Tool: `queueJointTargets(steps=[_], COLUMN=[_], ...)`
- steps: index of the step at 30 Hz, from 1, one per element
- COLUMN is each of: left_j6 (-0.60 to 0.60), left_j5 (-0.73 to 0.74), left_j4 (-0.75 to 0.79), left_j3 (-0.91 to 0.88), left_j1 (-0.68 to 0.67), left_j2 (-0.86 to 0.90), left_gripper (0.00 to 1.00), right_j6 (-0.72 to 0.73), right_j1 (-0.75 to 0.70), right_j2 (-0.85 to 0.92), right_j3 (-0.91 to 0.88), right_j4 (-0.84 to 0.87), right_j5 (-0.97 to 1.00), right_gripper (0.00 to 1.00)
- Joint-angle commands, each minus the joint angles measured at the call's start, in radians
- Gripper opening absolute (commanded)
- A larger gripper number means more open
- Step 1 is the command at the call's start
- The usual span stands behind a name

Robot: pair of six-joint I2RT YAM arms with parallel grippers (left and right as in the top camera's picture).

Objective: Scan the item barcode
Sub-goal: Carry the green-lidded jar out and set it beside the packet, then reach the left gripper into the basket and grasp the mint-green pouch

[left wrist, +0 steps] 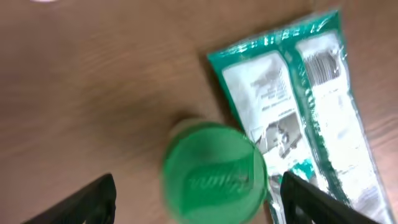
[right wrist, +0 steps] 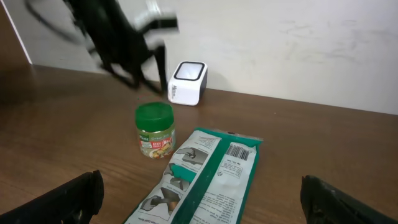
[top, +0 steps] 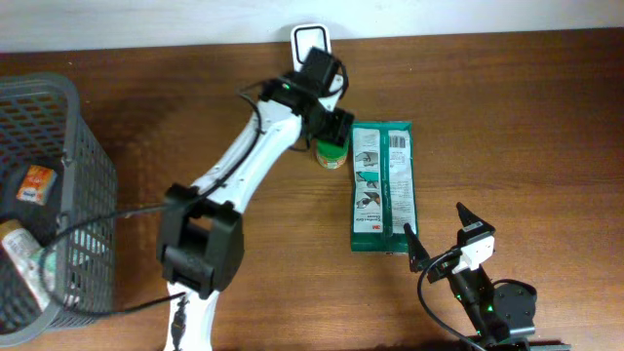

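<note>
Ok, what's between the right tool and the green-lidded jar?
The green packet lies flat between them: in the right wrist view it sits in the stretch from the open right tool up to the jar. Overhead shows the same.

A mock shop checkout: a barcode scanner (top: 310,41) and a plastic shopping basket (top: 49,117) on a wooden table (top: 526,117)

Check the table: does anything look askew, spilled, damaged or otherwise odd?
Nothing stands out. The green-lidded jar stands upright beside the green packet, which lies flat, barcode side up. The scanner stands near the wall. No spill or damage shows.
</note>
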Motion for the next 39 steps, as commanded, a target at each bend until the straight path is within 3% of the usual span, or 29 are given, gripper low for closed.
queueJointTargets(steps=[1,6,10,17,20,31,39], left_j6=[0.005,-0.002,-0.097,-0.262,-0.319,-0.313,-0.282], left_j5=[-0.124,-0.268,-0.293,-0.293,-0.292,-0.220,-0.219], left_j4=[-0.094,-0.225,-0.357,-0.468,-0.454,-0.235,-0.021], left_j3=[0.138,0.158,0.158,0.111,0.030,-0.444,-0.725], left_j1=[0.074,0.240,0.450,0.813,0.918,1.194,1.289], left_j2=[-0.229,-0.443,-0.553,-0.573,-0.573,-0.573,-0.572], left_gripper=[0.81,0.79,0.75,0.73,0.74,0.75,0.81], right_j6=[-0.003,-0.003,-0.003,-0.003,-0.003,-0.003,-0.003], right_j1=[-0.005,-0.005,-0.005,-0.005,-0.005,-0.005,-0.005], right_j2=[-0.007,-0.007,-0.007,-0.007,-0.007,-0.007,-0.007], right_j3=[0.001,0.001,0.001,0.001,0.001,0.001,0.001], right_j4=[-0.014,-0.014,-0.014,-0.014,-0.014,-0.014,-0.014], right_j5=[0.001,0.001,0.001,0.001,0.001,0.001,0.001], right_gripper=[0.99,0.98,0.98,0.98,0.98,0.98,0.99])
